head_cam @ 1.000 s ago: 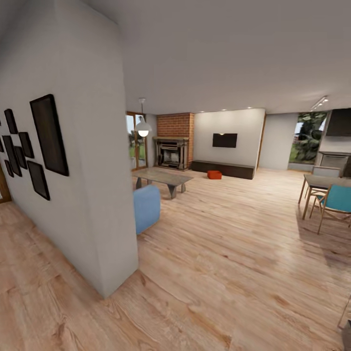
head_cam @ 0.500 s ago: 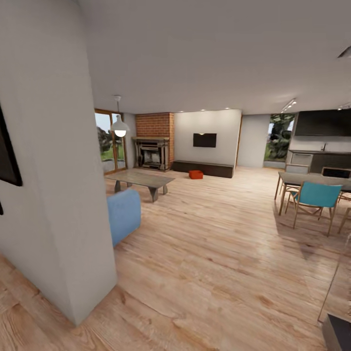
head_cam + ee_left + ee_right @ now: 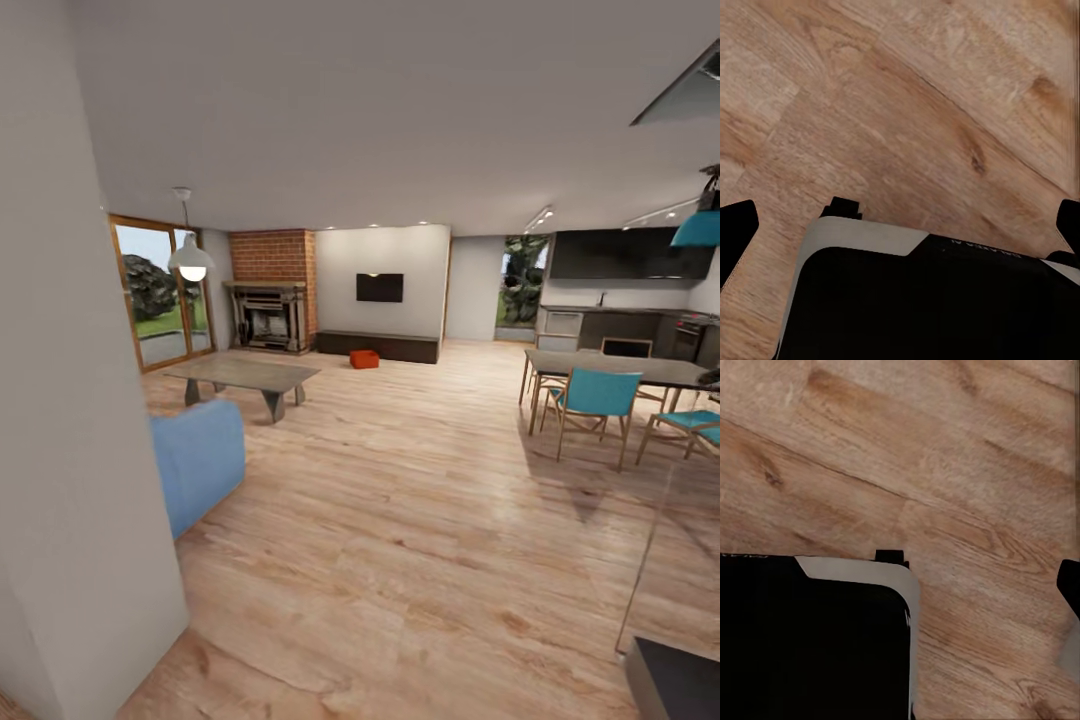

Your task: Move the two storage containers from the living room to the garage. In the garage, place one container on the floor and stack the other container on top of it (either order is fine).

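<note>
Far across the living room's light wood plank floor (image 3: 420,520), a small orange-red storage container (image 3: 363,358) lies in front of the long dark low cabinet (image 3: 385,346). At this distance I cannot tell whether it is one bin or two together. The brick fireplace (image 3: 268,290) and the black wall TV (image 3: 380,287) stand behind it. Over the planks, my left gripper (image 3: 900,232) is open, one fingertip (image 3: 736,232) at each side edge of the left wrist view. My right gripper (image 3: 900,592) also looks open, with one fingertip (image 3: 1071,585) showing. Both are empty.
A white wall corner (image 3: 70,450) stands close on the left, with a blue seat (image 3: 200,460) and a low grey table (image 3: 245,377) beyond it. On the right is a dining table (image 3: 620,368) with teal chairs (image 3: 595,400). A dark block shows at the lower right.
The head camera has moved forward and swung right: the wall corner has slid left, its pictures have left the view, and the dining area and kitchen have come in. The container stays put.
</note>
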Tool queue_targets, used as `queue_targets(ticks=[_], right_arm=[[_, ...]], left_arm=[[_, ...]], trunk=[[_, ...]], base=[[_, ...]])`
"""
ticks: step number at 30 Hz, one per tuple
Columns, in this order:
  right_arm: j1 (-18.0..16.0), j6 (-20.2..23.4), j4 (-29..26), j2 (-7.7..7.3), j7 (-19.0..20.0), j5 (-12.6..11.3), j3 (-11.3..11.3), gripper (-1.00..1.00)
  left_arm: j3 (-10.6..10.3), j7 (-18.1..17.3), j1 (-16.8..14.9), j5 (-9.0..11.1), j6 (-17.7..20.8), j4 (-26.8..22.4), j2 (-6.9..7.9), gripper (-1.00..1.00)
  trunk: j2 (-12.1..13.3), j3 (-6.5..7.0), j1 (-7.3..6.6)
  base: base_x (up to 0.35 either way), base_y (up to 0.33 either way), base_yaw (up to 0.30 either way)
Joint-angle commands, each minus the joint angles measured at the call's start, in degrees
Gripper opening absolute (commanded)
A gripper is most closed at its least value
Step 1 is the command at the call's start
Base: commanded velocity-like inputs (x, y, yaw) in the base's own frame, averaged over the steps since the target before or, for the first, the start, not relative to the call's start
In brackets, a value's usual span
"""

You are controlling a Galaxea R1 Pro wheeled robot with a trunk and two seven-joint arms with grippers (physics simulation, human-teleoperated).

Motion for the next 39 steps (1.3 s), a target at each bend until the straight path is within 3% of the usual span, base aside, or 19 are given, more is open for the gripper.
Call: queue_targets(ticks=[1, 19, 39], right_arm=[[-0.1, -0.3, 0.17, -0.01, 0.18, -0.2, 0.33, 1.0], [-0.1, -0.32, 0.17, -0.01, 0.16, -0.27, 0.32, 1.0], [-0.1, -0.26, 0.16, -0.01, 0.09, -0.28, 0.43, 1.0]], left_arm=[[0.0, -0.14, -0.03, 0.35, -0.07, 0.02, 0.01, 1.0], [0.0, -0.14, -0.03, 0.35, -0.07, 0.02, 0.01, 1.0], [0.0, -0.14, -0.03, 0.35, -0.07, 0.01, 0.07, 1.0]], trunk=[[-0.07, -0.1, 0.05], [-0.07, -0.1, 0.05], [-0.07, -0.1, 0.05]], base=[[0.325, 0.0, -0.255], [0.325, 0.0, -0.242], [0.325, 0.0, -0.014]])
